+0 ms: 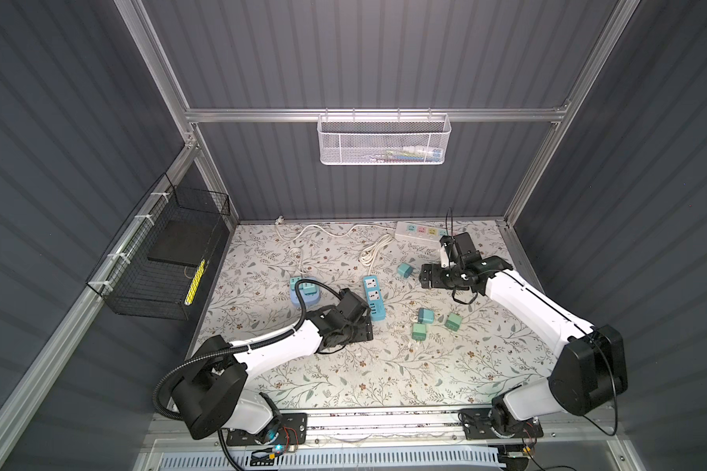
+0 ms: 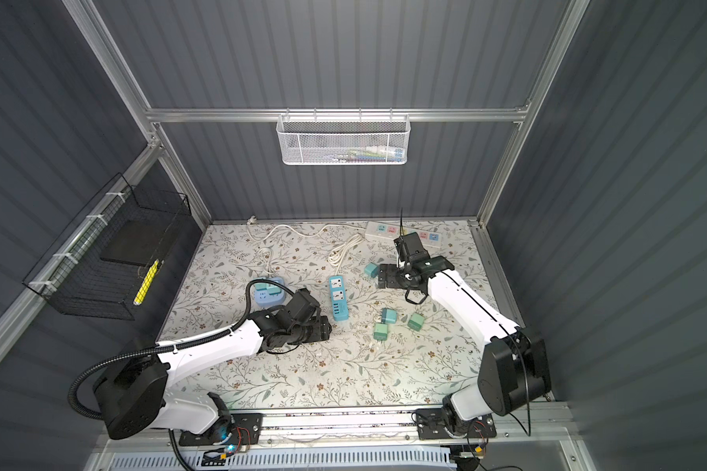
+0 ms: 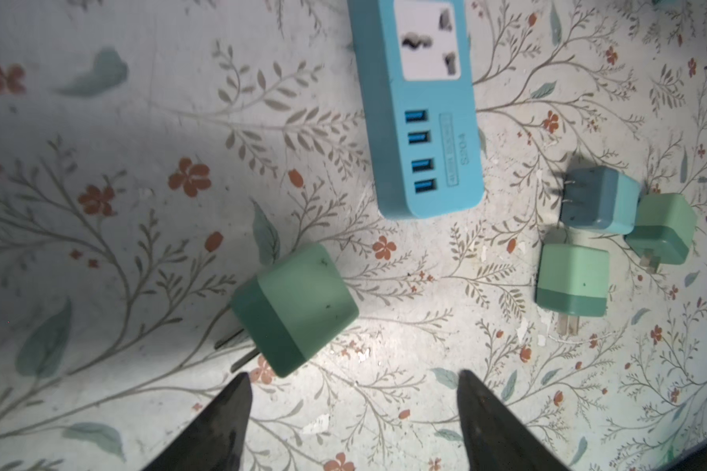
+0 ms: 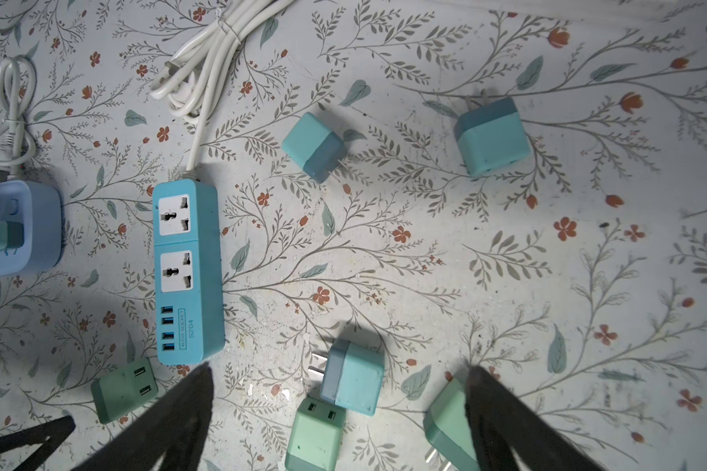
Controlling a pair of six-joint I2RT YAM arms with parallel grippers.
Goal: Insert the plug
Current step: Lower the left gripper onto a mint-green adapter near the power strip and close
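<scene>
A green plug (image 3: pixel 294 308) lies on its side on the floral table, prongs toward one fingertip. My left gripper (image 3: pixel 354 381) hangs open just short of it with nothing between the fingers; it shows in both top views (image 1: pixel 366 326) (image 2: pixel 323 326). The blue power strip (image 3: pixel 421 110) (image 1: pixel 374 297) lies just beyond, both of its sockets empty (image 4: pixel 175 242). My right gripper (image 4: pixel 339 373) (image 1: pixel 425 277) is open above the table. A teal plug (image 1: pixel 405 270) sits to its left.
Three more plugs (image 1: pixel 425 316) (image 1: pixel 418 331) (image 1: pixel 452 322) cluster right of the blue strip. A pale blue socket block (image 1: pixel 305 291) holding a green plug stands at the left. A white power strip (image 1: pixel 423 231) and white cables (image 1: pixel 374 250) lie at the back.
</scene>
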